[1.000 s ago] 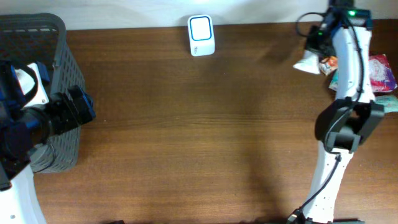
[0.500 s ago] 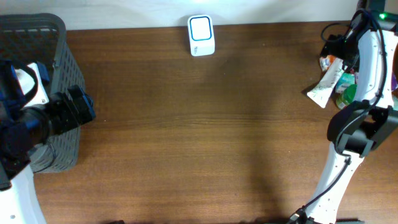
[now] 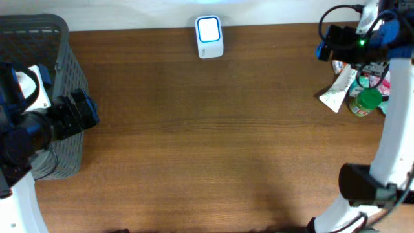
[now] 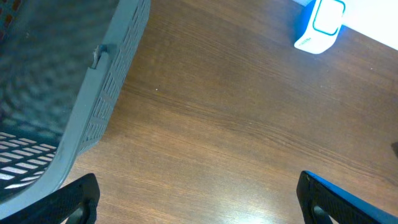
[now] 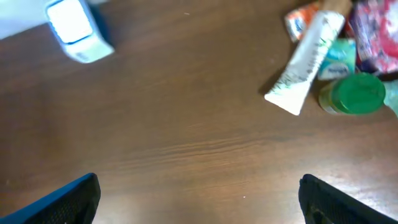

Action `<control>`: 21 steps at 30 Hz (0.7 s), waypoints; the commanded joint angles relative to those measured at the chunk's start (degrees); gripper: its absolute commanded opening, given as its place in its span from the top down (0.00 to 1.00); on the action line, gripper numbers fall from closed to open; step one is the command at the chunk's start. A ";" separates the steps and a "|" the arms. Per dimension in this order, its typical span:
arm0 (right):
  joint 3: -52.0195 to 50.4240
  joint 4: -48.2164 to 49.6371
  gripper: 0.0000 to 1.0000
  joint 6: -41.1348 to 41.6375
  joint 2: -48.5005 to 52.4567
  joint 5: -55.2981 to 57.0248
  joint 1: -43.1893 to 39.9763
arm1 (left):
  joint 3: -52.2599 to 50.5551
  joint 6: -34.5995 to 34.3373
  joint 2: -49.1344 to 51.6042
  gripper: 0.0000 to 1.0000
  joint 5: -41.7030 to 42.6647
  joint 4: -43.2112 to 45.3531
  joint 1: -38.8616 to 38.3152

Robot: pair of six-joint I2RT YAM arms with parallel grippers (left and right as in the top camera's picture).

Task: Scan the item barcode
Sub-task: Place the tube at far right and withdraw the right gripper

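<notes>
The right gripper (image 5: 199, 202) has let go and is rising, fingers spread and empty. The tube (image 3: 337, 89) is lying diagonally, well right of the scanner (image 3: 209, 37) and nearest that arm, while the left gripper (image 4: 198, 200) is idling open.

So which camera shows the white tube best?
The right wrist view: the white tube lies large and unobstructed. Overhead shows it small and far right. The left wrist view misses it.
</notes>
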 commanded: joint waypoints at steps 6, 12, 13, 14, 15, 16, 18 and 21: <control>-17.77 0.35 0.02 -0.92 -20.48 4.09 10.95 | -0.02 -0.52 -0.13 0.01 0.00 0.09 0.28; -33.38 1.40 0.01 -0.61 -38.42 4.04 11.02 | -0.02 -0.55 -0.13 0.01 0.00 0.09 0.28; -35.26 1.33 0.01 -0.48 -41.07 4.04 10.99 | -0.02 -0.52 -0.13 0.01 0.00 0.09 0.28; -36.54 0.98 0.02 -0.50 -43.08 4.07 10.99 | -0.02 -0.52 -0.13 0.01 0.00 0.09 0.28; -37.55 -0.33 0.01 -0.48 -45.55 3.85 10.99 | -0.02 -0.55 -0.13 0.01 0.00 0.09 0.28; -37.88 -0.35 0.01 -0.48 -46.86 3.15 10.99 | -0.02 -0.55 -0.13 0.01 0.00 0.09 0.28; -37.90 -0.35 0.01 -0.46 -48.48 1.79 10.99 | -0.02 -0.55 -0.13 0.01 0.00 0.09 0.28; -37.90 -0.33 0.01 -0.48 -49.33 -0.07 10.99 | -0.02 -0.55 -0.13 0.01 0.00 0.09 0.28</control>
